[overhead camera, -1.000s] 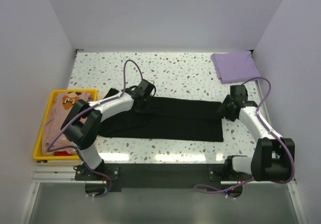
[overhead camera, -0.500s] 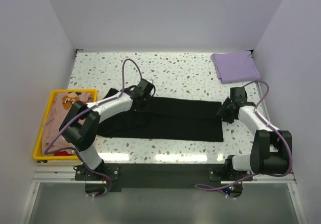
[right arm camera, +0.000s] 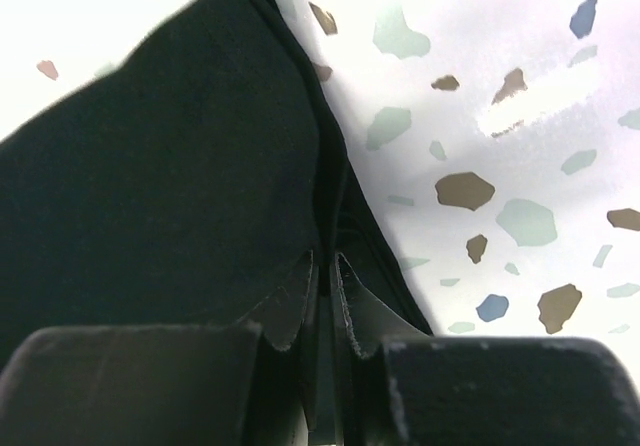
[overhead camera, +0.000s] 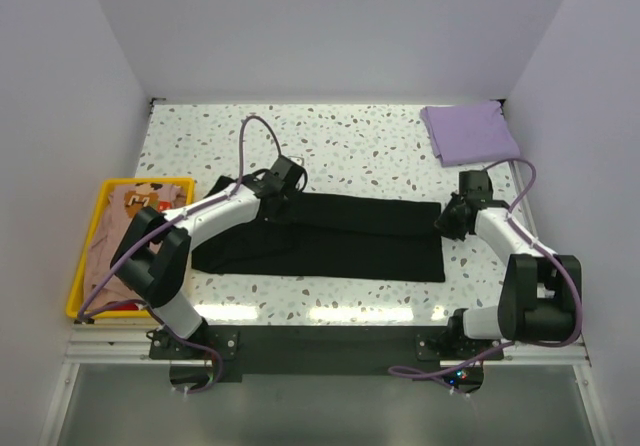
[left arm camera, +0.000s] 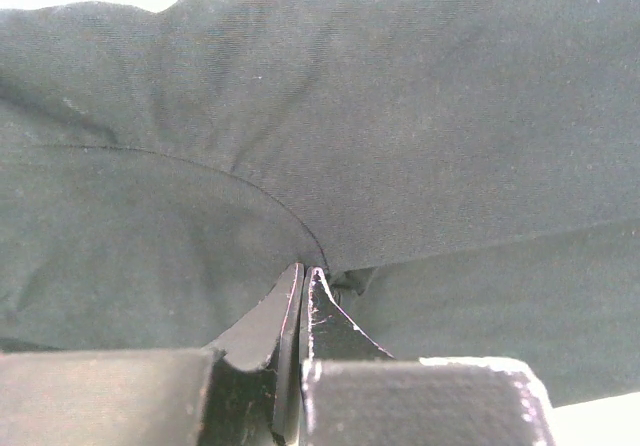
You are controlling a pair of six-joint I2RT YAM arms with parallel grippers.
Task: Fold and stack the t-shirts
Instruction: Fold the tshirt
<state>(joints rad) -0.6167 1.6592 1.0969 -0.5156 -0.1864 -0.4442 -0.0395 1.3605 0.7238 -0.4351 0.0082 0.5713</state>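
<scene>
Both grippers have closed since a second ago, and the right arm's elbow has swung slightly inward, away from the right wall. Little else has shifted.

Seen from overhead, a black t-shirt (overhead camera: 330,236) lies spread in a long, wide band across the middle of a speckled white table (overhead camera: 370,141). The left gripper (overhead camera: 272,198) sits over the shirt's left part, in from its edges. The right gripper (overhead camera: 446,222) sits at the shirt's right end, near its upper corner.

From the left wrist, the left gripper (left arm camera: 303,271) has its jaws pressed together with no gap. A small pinch of the black t-shirt (left arm camera: 420,116) is caught at the tips, and a curved crease runs away from that spot across the dark cloth.

From the right wrist, the right gripper (right arm camera: 325,258) shows only a thin slit between its jaws. The folded edge of the black t-shirt (right arm camera: 150,166) runs straight into that slit, so it is clamped on the cloth's rim, with bare table (right arm camera: 520,86) just to the right.

A lavender t-shirt (overhead camera: 470,133) lies folded flat in the far-right corner of the table, well apart from both arms. A peach t-shirt (overhead camera: 125,226) with brown-red print lies crumpled in a yellow tray (overhead camera: 78,286) off the table's left edge.
</scene>
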